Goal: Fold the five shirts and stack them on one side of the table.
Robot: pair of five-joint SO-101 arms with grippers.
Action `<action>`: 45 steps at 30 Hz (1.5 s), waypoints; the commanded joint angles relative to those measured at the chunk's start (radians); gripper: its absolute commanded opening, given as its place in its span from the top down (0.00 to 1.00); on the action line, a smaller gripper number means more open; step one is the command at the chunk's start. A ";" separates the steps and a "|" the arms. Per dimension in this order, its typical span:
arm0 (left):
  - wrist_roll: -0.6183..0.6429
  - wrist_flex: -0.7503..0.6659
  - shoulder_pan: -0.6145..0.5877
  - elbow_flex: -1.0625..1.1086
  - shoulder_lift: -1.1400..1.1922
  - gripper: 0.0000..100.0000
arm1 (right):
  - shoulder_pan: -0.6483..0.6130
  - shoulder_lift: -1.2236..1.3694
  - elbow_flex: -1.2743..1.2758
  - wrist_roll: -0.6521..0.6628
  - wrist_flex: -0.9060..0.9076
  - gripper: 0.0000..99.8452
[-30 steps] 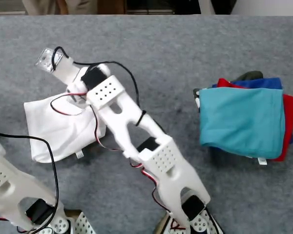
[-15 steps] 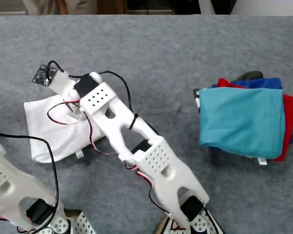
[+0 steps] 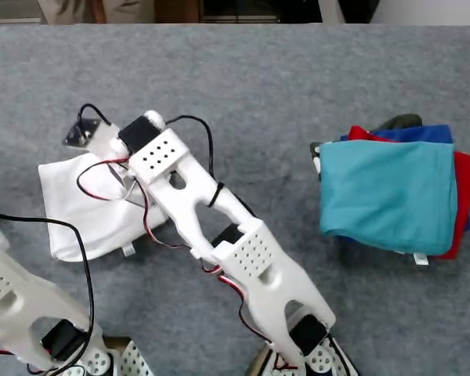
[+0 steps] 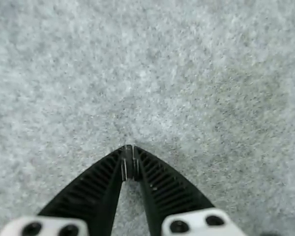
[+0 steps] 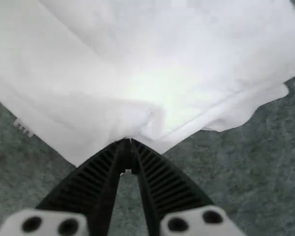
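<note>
A folded white shirt (image 3: pixel 82 207) lies at the table's left. My right arm (image 3: pixel 196 211) stretches diagonally across to it. In the right wrist view my right gripper (image 5: pixel 128 143) is shut at the white shirt's (image 5: pixel 152 73) edge, with the fabric puckered at its tips. A stack of folded shirts sits at the table's right: a light blue one (image 3: pixel 388 192) on top, with a red (image 3: pixel 464 188), a dark blue (image 3: pixel 423 133) and a dark one (image 3: pixel 399 121) under it. My left gripper (image 4: pixel 128 161) is shut over bare grey cloth, holding nothing.
The grey table cover (image 3: pixel 282 86) lies open between the white shirt and the stack. My left arm (image 3: pixel 16 305) rests at the near left corner, with a black cable (image 3: pixel 82 258) looping beside the shirt. Both arm bases stand at the near edge.
My right arm's wrist has swung down and toward the near side over the white shirt. The shirt, the stack and the left arm have stayed put.
</note>
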 commanded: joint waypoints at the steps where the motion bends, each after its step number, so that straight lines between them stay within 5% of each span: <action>1: 0.008 -0.015 0.006 -0.014 -0.010 0.98 | 0.008 -0.119 0.102 0.009 0.020 0.99; 11: 0.008 -0.015 0.006 -0.014 -0.010 0.98 | 0.059 -0.423 0.484 0.057 0.018 0.99; 18: 0.008 -0.015 0.006 -0.014 -0.010 0.98 | 0.041 -0.510 0.470 0.100 -0.014 0.99; 27: 0.008 -0.015 0.006 -0.014 -0.010 0.98 | -0.087 -0.390 0.358 0.092 -0.204 0.99; 45: 0.008 -0.015 0.006 -0.014 -0.010 0.98 | -0.065 -0.136 0.246 0.098 0.012 0.99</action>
